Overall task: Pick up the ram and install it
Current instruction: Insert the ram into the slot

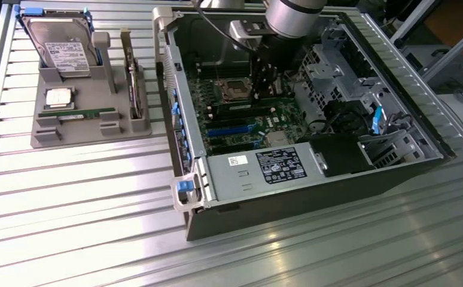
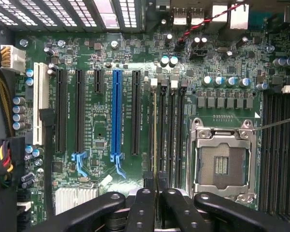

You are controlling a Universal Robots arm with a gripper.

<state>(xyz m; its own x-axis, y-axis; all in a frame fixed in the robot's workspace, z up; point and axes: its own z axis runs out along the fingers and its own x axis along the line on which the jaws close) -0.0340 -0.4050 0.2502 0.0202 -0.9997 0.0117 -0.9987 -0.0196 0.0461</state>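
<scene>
**Claw seated over the memory slots, stick edge-on in the bank**

My claw [image 2: 154,186] is clenched down to a narrow gap, its black fingers [image 2: 144,208] meeting right above the memory slots [image 2: 165,128] beside the empty processor socket [image 2: 223,162]. A thin edge runs along one slot under the fingertips; I judge that to be the ram [image 2: 154,130], pinched edge-on and lined up with its slot, though I cannot tell whether it is fully seated. From the exterior view the arm reaches deep into the open computer case [image 1: 185,197] on the table [image 1: 80,197]. A second, alike stick [image 1: 78,112] lies in the grey parts holder [image 1: 48,140], well apart from the case. My worry: if the stick sits slightly tilted, pressing could jam it or flex the motherboard [image 2: 101,53].
</scene>
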